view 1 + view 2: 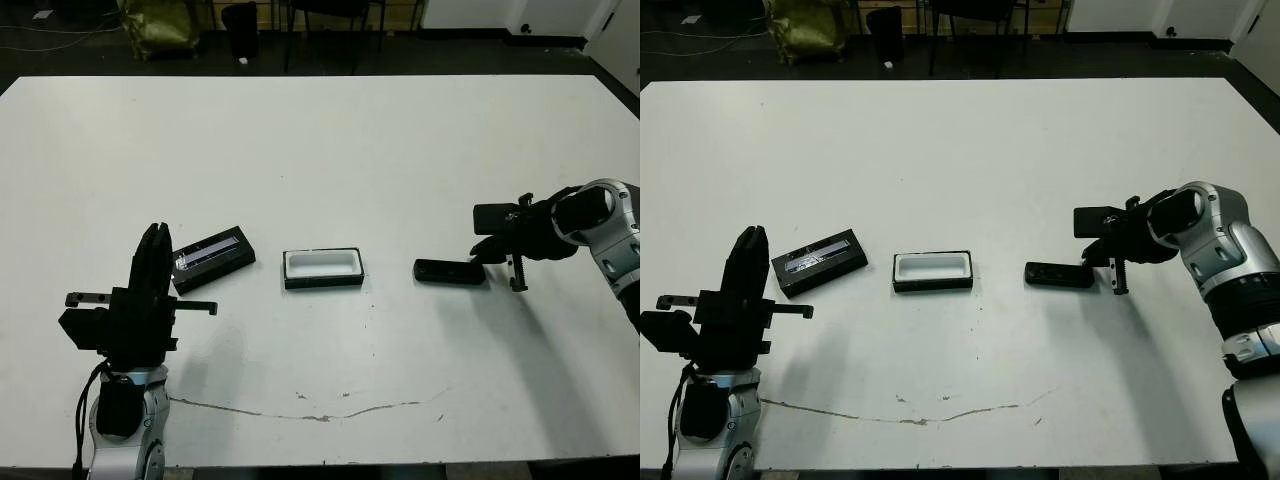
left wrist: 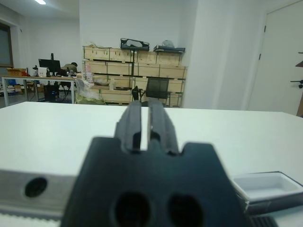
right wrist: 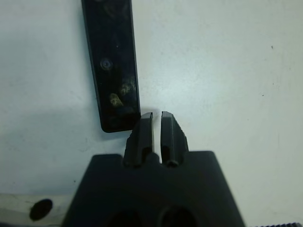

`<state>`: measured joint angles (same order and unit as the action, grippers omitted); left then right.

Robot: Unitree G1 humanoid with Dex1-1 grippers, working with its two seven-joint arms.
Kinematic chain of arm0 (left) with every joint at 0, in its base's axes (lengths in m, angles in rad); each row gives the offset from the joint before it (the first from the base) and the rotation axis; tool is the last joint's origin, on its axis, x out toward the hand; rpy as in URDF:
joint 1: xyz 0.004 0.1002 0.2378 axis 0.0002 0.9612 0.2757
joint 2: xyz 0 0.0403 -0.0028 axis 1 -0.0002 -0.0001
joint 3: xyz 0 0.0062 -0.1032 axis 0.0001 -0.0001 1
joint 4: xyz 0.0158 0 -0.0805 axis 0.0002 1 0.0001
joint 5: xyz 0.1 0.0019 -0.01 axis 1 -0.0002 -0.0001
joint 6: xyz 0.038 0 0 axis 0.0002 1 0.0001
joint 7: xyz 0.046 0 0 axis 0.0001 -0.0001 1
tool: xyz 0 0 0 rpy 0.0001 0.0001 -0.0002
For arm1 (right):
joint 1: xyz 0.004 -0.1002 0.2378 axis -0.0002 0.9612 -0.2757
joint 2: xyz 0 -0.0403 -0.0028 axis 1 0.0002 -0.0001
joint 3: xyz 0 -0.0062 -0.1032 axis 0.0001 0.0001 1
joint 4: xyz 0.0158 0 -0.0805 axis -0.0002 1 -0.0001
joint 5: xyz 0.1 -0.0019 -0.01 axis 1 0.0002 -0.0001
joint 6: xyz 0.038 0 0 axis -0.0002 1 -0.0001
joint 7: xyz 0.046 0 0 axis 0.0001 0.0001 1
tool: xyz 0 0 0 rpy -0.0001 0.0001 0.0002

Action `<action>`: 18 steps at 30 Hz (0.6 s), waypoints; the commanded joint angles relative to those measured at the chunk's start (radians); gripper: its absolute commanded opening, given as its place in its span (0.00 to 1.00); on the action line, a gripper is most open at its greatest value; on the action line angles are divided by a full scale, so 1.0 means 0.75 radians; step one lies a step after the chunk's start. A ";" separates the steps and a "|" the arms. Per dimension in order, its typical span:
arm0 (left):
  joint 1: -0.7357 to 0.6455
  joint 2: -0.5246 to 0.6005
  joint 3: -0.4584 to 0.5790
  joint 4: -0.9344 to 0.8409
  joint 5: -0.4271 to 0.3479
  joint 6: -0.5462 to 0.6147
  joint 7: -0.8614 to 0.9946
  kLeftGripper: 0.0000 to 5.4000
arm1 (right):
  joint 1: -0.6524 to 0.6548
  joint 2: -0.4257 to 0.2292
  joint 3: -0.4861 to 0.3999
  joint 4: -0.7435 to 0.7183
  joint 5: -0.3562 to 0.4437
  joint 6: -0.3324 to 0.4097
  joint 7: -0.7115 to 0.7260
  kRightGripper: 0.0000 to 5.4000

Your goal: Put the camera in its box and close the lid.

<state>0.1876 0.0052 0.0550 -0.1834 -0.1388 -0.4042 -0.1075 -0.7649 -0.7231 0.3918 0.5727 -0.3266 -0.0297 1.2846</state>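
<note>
- The camera [image 1: 451,271] lies flat on the table [image 1: 330,150], toward the right edge and well short of the near edge. It is outside the box [image 1: 322,268], with a clear gap of bare table between them.
- The box sits open near the table's middle, white lining up and nothing inside.
- The lid [image 1: 212,259] rests stripe-up on the box's left, skewed to the table edges and apart from the box.
- The right gripper [image 3: 157,117] hangs just off the camera's right end. Its fingers are pressed almost together, with only a thin slit between them, and they pinch nothing.
- The left gripper [image 2: 146,115] stands near the lid, toward the left edge. Its fingers are likewise nearly closed and empty.
- Status: the camera is not yet grasped, and boxing and lidding remain.
- Risk: with fingers this narrow, a descent would likely land on the camera's face or shove it along the table instead of straddling it. The fingers probably need to spread first.
- Risk: the tips sit beside the camera's end, not over its middle. A grasp there could tip the bar or let its glossy surface slip free.
- Risk: the box is light and loose, so a skewed insertion may push it away.
</note>
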 commanded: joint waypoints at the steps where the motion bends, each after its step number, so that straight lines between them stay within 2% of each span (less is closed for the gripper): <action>1: 0.011 0.010 0.002 0.007 0.007 0.009 -0.005 0.00 | 0.039 -0.024 0.004 -0.016 0.001 0.010 0.011 0.00; 9: 0.009 0.009 -0.001 -0.001 -0.002 0.025 -0.006 0.00 | 0.077 -0.047 -0.021 -0.046 0.067 -0.003 0.059 0.00; 13: 0.006 0.008 -0.003 0.001 -0.009 0.029 -0.008 0.00 | 0.075 -0.044 -0.027 -0.025 0.103 0.062 0.112 0.00; 18: 0.005 0.011 -0.002 0.001 -0.005 0.026 -0.009 0.00 | 0.096 -0.061 -0.020 -0.080 0.097 0.108 0.126 0.00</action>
<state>0.1867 0.0053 0.0508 -0.1861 -0.1460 -0.4003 -0.1124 -0.7219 -0.7537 0.3717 0.5250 -0.2550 0.0343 1.3673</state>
